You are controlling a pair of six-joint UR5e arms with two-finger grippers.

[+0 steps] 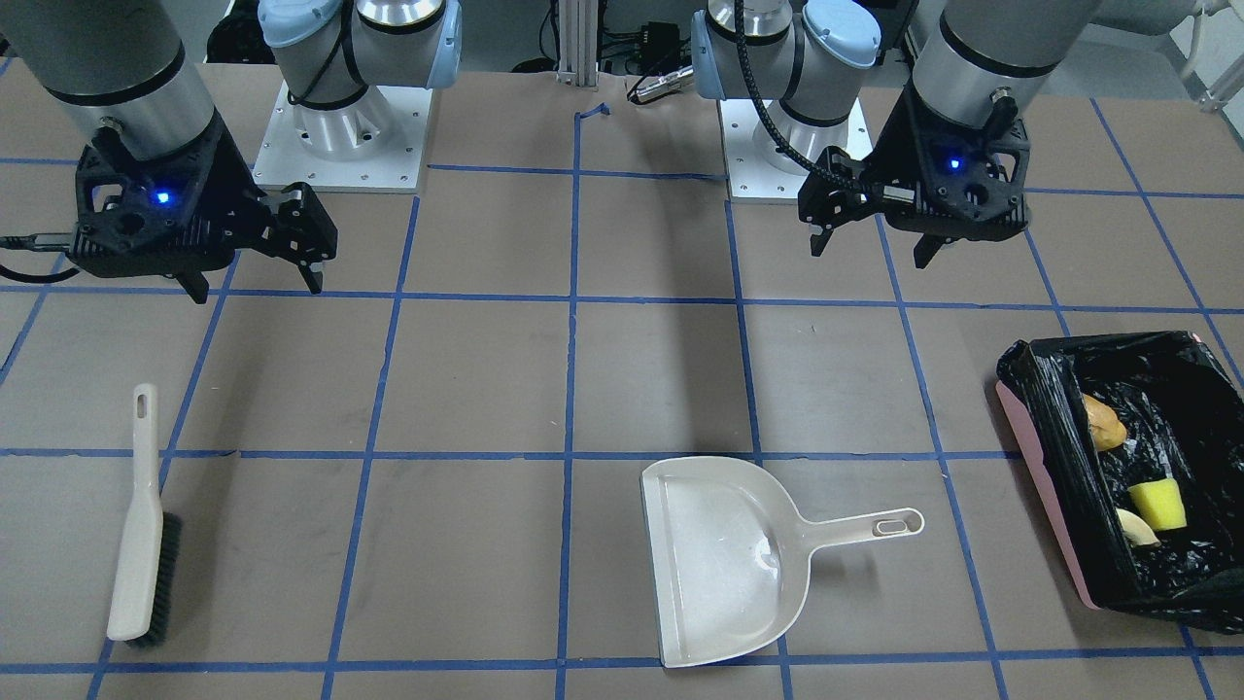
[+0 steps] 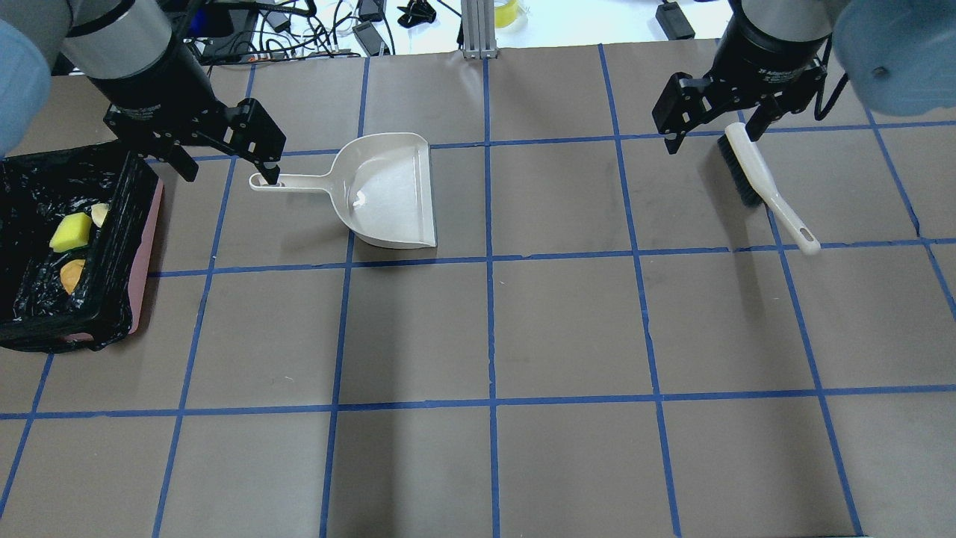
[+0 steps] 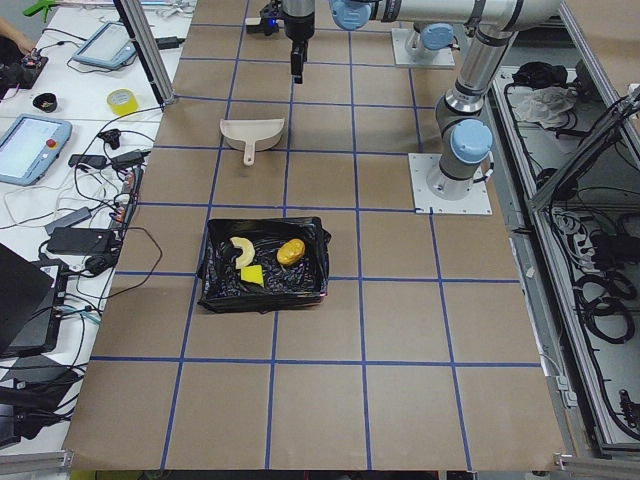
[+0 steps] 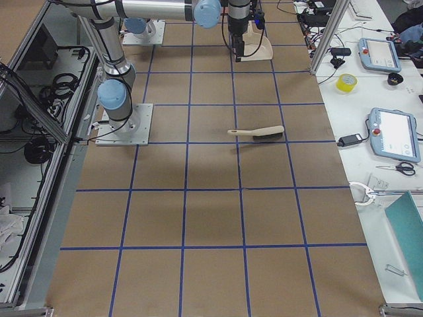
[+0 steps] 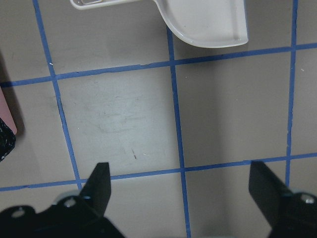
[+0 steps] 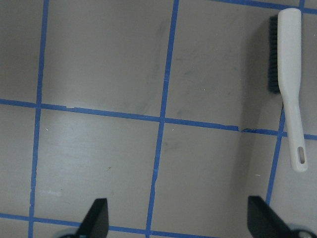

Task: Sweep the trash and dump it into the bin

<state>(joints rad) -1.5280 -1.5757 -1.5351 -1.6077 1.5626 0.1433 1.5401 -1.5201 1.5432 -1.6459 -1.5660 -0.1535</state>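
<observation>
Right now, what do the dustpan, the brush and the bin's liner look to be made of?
Dustpan: likely beige moulded plastic, smooth with a faint sheen.
Brush: same-looking beige plastic back; dark bristles, probably synthetic.
Bin liner: thin black plastic film, crinkled and glossy.

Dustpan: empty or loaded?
Empty. The dustpan scoop is bare but for a pale glint; the three trash pieces lie in the bin.

Bin (image 2: 149, 239) cut off at overhead view's left edge
</observation>
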